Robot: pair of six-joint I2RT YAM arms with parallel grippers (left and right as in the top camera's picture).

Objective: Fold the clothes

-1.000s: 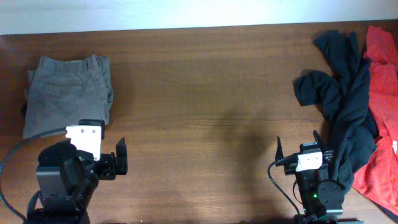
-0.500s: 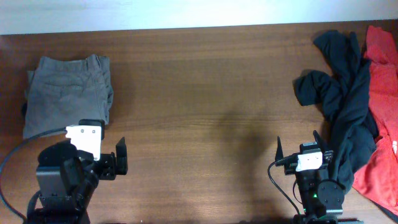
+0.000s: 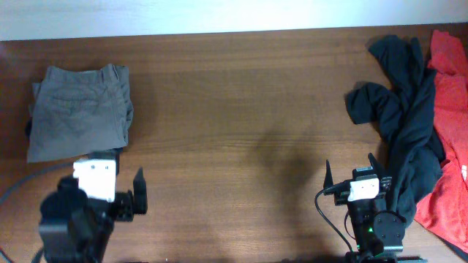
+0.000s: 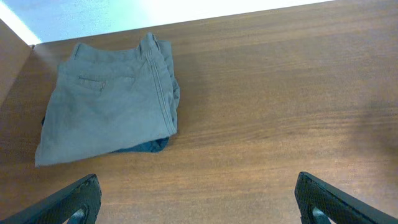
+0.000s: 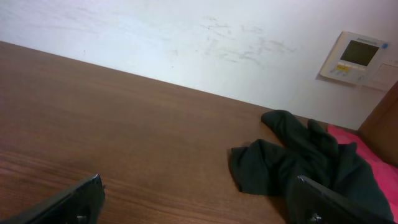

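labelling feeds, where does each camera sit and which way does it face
Overhead: above the table, looking down; left arm and right arm at bottom.
Left wrist: raised, angled down at folded trousers; left end effector fingers frame it.
Right wrist: low, facing wall and black garment; right end effector fingers show.
Overhead and left wrist share the trousers.

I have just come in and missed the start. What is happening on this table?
Two robot arms are folding clothes. The grey trousers lie folded at the left. The black garment and the red garment lie crumpled at the right. The left claw and the right claw are both open, holding nothing.
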